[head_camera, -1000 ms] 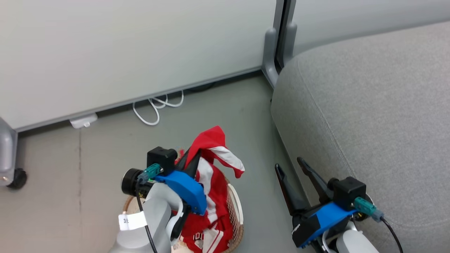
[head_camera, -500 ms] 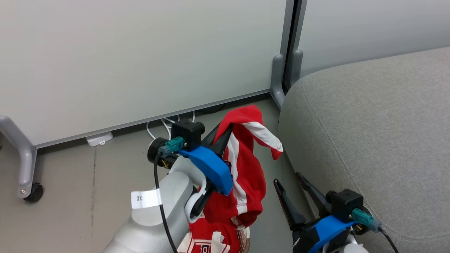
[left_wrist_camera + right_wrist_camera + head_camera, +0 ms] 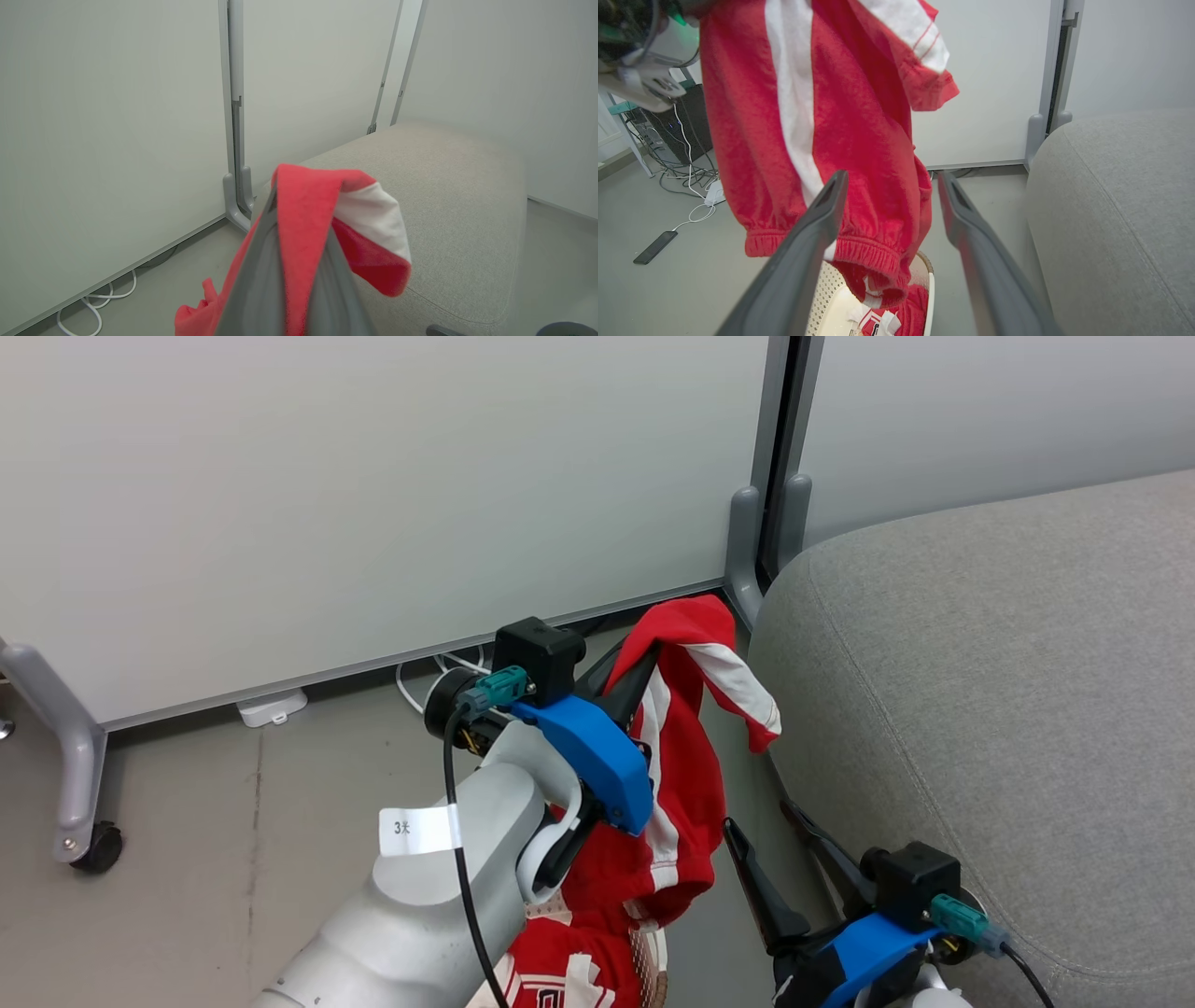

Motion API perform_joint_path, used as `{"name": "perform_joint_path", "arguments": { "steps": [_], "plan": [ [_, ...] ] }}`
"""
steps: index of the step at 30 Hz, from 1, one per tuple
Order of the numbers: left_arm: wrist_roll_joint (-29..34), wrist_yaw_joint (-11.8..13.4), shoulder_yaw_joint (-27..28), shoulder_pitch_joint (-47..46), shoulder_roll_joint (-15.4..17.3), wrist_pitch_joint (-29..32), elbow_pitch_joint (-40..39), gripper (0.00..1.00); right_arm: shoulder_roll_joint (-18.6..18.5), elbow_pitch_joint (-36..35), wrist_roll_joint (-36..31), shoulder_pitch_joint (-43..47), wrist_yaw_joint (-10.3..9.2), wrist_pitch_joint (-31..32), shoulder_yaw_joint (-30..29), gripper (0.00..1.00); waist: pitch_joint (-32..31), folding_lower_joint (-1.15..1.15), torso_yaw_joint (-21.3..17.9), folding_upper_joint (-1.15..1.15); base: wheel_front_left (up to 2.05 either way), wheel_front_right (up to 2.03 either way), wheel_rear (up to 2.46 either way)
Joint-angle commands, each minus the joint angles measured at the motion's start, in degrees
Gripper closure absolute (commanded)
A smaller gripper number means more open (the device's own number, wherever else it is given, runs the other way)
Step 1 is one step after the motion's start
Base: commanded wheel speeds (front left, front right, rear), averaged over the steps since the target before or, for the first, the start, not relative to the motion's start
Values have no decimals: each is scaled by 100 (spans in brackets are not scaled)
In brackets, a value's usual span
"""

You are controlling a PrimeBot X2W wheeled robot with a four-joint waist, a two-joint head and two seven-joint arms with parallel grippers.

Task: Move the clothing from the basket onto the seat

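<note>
The left gripper is clamped tight on one pair of red fabric shorts with white stripes, which hangs above the one oval cream perforated plastic basket. In the basket lies one red lettered jersey. The right gripper is spread wide and empty beside the one large grey fabric sofa.

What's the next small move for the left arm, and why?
Probably hold the left tool roughly in place until the right gripper has grasped the shorts too, before opening. It is shut on the shorts, which hang over the basket, beside the seat's edge and not yet above the cushion.
</note>
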Motion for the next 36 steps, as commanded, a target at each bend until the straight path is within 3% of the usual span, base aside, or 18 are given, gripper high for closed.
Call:
{"name": "perform_joint_path", "arguments": {
  "steps": [1,15,36],
  "plan": [
    [-75,39,-94,-103,7,-56,9,100,-12,-29,-17,71,1,1,16,0,8,0,-5,0,0,0,0],
    [-486,121,-643,-256,6,-204,-3,100,-12,278,-214,-554,1,348,247,0,113,0,77,0,0,0,0],
    [-1055,94,-1279,-531,6,-299,-111,100,-11,1972,600,-2282,1,439,1468,0,238,0,309,0,0,0,0]
  ]
}}
